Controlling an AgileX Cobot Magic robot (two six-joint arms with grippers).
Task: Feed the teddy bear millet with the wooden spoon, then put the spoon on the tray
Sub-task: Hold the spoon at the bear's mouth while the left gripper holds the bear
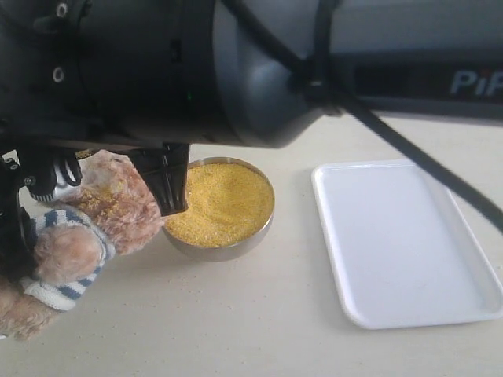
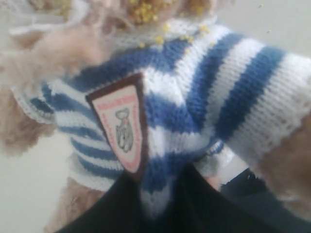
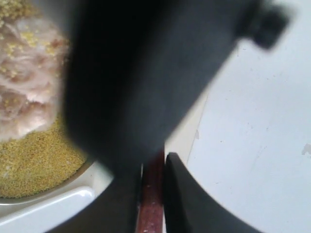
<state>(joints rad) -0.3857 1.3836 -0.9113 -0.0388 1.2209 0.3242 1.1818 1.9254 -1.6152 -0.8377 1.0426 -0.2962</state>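
The small dark reddish-brown wooden spoon (image 3: 151,204) is clamped by its slim handle in the right pincer (image 3: 151,179), its bowl hidden by blur near the fluffy light-brown, striped-shirted teddy bear (image 1: 94,216), which is pinched at the shirt by the left pincer (image 2: 160,204). The spoon is best kept level and tipped gently at the muzzle, where grains are already scattered. The fine yellow millet (image 1: 224,200) fills a round metal bowl (image 1: 224,251) just beside the bear; the flat white rectangular tray (image 1: 409,243) lies bare, well apart, on the pale smooth desk (image 1: 259,322).
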